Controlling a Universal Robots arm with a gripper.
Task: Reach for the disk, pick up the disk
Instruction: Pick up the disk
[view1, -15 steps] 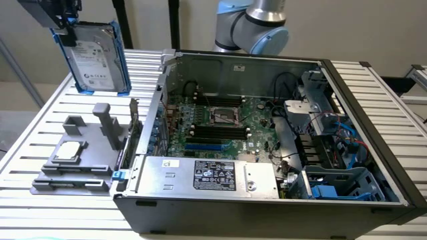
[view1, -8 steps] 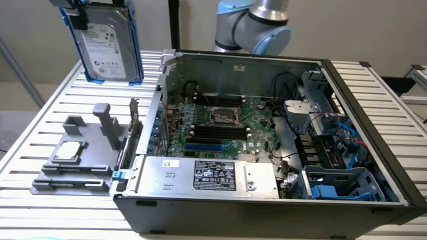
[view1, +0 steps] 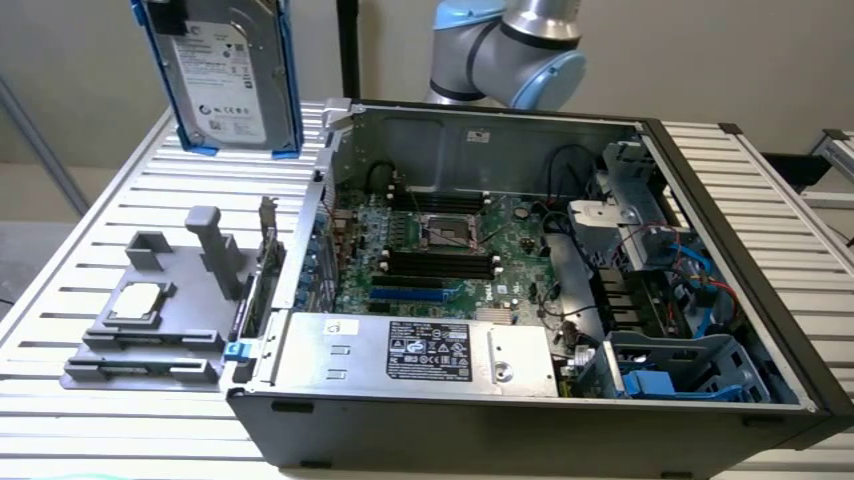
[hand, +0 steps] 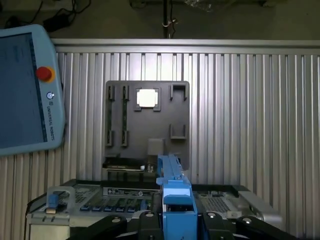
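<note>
The disk (view1: 227, 75), a silver-grey drive with a white label and blue rails, hangs upright in the air above the table's far corner on the exterior view's left, clear of the slats. In the wrist view its blue rail (hand: 175, 192) runs edge-on between my black fingers (hand: 145, 221). My gripper (hand: 176, 222) is shut on the disk, one finger on each side. In the exterior view the disk's top runs out of the picture.
An open computer case (view1: 747, 190) takes up the table's middle and right, with motherboard, power supply (view1: 427, 350) and a blue caddy (view1: 681, 375). A grey fixture (view1: 154, 330) holds a small silver chip (view1: 138, 300). A teach pendant (hand: 25, 90) lies on the slatted table (hand: 250, 110). The arm's shoulder (view1: 514, 45) stands behind the case.
</note>
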